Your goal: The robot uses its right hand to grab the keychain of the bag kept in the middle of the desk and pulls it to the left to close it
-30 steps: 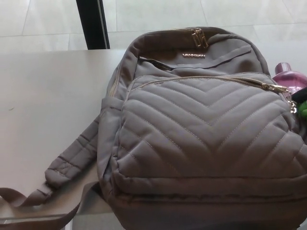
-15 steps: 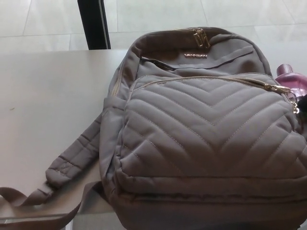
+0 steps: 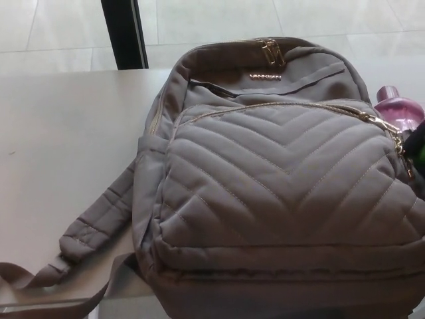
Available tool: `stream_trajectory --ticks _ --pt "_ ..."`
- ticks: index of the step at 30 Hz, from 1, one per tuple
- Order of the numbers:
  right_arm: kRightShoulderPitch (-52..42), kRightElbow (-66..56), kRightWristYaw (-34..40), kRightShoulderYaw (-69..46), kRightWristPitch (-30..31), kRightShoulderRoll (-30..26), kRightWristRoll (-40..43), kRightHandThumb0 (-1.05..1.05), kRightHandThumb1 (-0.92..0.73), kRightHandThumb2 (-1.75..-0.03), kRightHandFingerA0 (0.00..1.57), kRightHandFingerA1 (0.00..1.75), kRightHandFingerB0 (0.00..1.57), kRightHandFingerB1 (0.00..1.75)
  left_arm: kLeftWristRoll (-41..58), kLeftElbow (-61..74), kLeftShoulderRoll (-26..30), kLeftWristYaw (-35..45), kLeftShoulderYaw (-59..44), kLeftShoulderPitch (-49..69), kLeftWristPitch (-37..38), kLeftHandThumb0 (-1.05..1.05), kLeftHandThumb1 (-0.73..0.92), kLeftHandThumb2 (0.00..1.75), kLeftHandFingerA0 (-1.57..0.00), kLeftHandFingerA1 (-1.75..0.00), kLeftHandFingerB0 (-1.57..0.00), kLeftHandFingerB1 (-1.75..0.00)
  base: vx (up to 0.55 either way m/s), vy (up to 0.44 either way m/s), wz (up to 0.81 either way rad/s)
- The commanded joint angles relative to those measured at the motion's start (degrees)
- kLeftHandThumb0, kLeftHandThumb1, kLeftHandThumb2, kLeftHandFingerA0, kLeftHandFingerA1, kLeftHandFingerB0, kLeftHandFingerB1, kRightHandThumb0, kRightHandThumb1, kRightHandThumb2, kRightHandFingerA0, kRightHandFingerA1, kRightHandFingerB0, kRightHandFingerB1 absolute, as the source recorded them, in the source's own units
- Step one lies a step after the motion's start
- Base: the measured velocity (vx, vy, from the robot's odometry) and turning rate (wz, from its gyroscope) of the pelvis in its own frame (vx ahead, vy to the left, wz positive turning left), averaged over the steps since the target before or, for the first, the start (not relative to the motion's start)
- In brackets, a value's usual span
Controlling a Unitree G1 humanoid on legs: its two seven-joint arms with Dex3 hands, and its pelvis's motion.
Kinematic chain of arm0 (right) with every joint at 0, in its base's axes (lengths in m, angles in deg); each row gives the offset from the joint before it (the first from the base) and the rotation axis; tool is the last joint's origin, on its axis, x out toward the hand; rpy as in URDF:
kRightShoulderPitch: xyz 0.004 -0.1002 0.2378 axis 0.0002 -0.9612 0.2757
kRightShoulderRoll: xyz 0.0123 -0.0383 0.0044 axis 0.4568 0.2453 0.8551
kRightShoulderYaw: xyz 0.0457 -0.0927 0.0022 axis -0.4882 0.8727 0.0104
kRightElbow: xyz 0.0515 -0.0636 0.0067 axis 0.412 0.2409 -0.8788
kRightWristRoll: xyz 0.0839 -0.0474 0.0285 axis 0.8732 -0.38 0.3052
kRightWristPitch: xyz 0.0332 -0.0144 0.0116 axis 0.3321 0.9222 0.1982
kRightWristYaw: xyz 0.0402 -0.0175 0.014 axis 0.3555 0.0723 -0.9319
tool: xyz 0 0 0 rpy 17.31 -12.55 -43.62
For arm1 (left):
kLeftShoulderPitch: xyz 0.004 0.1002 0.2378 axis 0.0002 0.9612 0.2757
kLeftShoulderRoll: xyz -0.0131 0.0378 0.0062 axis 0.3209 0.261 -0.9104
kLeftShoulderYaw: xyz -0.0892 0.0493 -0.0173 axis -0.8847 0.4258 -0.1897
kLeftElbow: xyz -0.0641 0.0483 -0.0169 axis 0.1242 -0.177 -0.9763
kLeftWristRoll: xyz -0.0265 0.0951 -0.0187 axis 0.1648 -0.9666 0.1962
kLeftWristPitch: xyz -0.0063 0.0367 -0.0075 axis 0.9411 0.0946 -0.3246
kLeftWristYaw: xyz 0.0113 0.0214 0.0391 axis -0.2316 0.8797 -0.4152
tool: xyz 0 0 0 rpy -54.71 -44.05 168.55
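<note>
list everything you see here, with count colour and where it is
backpack: one, taupe, quilted, middle of the desk
zip pull: one, gold, upper right of the front pocket
shoulder strap: one, taupe, on the desk left of the backpack
bottle: one, pink, behind the backpack's right side
desk: one, pale grey, under everything
post: one, black, beyond the desk, top left
floor: pale tiles, along the top
right hand: one, black, right edge near the zip pull, mostly cut off
</note>
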Motion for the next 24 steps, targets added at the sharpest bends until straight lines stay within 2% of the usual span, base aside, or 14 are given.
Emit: stream_trajectory --ticks 1,3,4,5,6,8,9,10,11,15,17,21,22,24 --pt "0.87 -4.94 -1.67 -5.84 17.36 6.08 13.49 -0.24 -0.59 -1.15 0.98 1.75 0.65 1.73 -0.16 -1.29 0.48 -0.47 -0.30 -0.11 0.79 -0.53 0.79 1.21 -0.41 -0.64 -0.17 -0.51 0.00 0.000 0.00" --pt "1.80 -5.78 -1.68 -7.38 21.23 7.06 15.46 -0.24 -0.59 -1.16 0.98 1.75 0.64 1.74 0.01 -1.96 0.36 -0.44 -0.50 -0.18 0.75 -0.54 0.79 1.21 -0.40 -0.64 -0.17 -0.51 0.00 0.000 0.00" --pt "2.77 -5.74 -1.77 -8.84 23.17 7.44 17.33 -0.24 -0.58 -1.17 0.99 1.75 0.67 1.74 0.60 -0.85 0.41 0.11 -0.88 0.38 0.38 -0.66 0.92 0.87 -0.37 -0.55 -0.27 -0.47 0.00 0.000 0.00" --pt "3.42 -6.24 -1.64 -9.75 25.24 7.57 18.01 -0.25 -0.61 -1.14 0.98 1.75 0.67 1.73 0.17 -0.36 0.61 0.03 -0.47 0.79 1.00 -0.65 0.92 0.87 -0.37 -0.55 -0.28 -0.47 0.00 0.000 0.00" --pt "4.31 -6.47 -1.53 -10.61 27.19 7.78 18.99 -0.25 -0.58 -1.16 0.97 1.75 0.67 1.72 -0.03 -0.38 0.56 -0.47 -0.35 0.95 1.17 -0.56 0.80 1.21 -0.42 -0.65 -0.17 -0.50 0.00 0.000 0.00" --pt "6.32 -6.31 -0.70 -13.39 31.23 9.18 22.45 -0.26 -0.57 -1.20 0.98 1.75 0.66 1.70 -0.13 -0.50 0.76 -0.73 -0.36 0.99 0.99 -0.54 0.79 1.21 -0.43 -0.65 -0.17 -0.50 0.00 0.000 0.00" --pt "7.51 -5.98 0.03 -14.76 33.50 10.01 23.90 -0.26 -0.57 -1.19 0.99 1.75 0.66 1.69 0.31 -0.67 0.83 -0.37 -0.76 1.09 0.97 -0.64 0.92 0.84 -0.39 -0.54 -0.29 -0.46 0.00 0.000 0.00" --pt "8.40 -5.83 0.18 -15.80 34.71 10.23 25.00 -0.28 -0.62 -1.16 0.99 1.75 0.65 1.71 0.32 -0.47 0.90 -0.16 -0.72 1.21 1.06 -0.64 0.92 0.85 -0.38 -0.54 -0.29 -0.47 0.00 0.000 0.00" --pt "9.56 -5.93 0.99 -17.03 36.30 10.55 25.77 -0.29 -0.63 -1.13 0.98 1.75 0.66 1.68 0.12 -0.52 0.92 -0.38 -0.58 1.08 1.06 -0.56 0.80 1.21 -0.44 -0.65 -0.18 -0.50 0.00 0.000 0.00" --pt "14.49 -5.36 1.20 -19.72 41.29 9.13 27.25 -0.27 -0.75 -1.01 0.95 1.75 0.61 1.68 -0.37 -1.11 1.23 -0.52 -0.22 0.59 0.90 -0.58 0.82 1.22 -0.44 -0.66 -0.17 -0.50 0.00 0.000 0.00" --pt "18.24 -5.07 0.36 -19.40 44.79 7.65 27.46 -0.23 -0.67 -1.12 0.94 1.75 0.65 1.67 -0.14 -0.26 1.32 -0.34 -0.36 0.90 0.65 -0.55 0.81 1.21 -0.43 -0.65 -0.17 -0.50 0.00 0.000 0.00" --pt "21.50 -5.36 0.24 -19.04 49.35 7.49 27.53 -0.21 -0.71 -1.09 0.93 1.75 0.61 1.68 0.05 -0.09 1.54 -0.32 -0.58 1.00 0.53 -0.52 0.79 1.21 -0.41 -0.64 -0.17 -0.50 0.00 0.000 0.00" --pt "23.42 -6.06 0.40 -17.65 50.65 7.74 27.01 -0.23 -0.75 -0.99 0.95 1.75 0.62 1.64 0.10 0.08 1.68 -0.08 -0.60 0.93 0.34 -0.62 0.92 0.88 -0.38 -0.54 -0.28 -0.47 0.00 0.000 0.00" --pt "25.93 -8.14 0.83 -14.55 52.85 7.80 24.80 -0.21 -0.79 -0.91 0.90 1.75 0.58 1.57 -0.49 -0.59 1.82 -0.45 -0.16 0.62 0.70 -0.64 0.92 0.87 -0.39 -0.54 -0.29 -0.48 0.00 0.000 0.00"
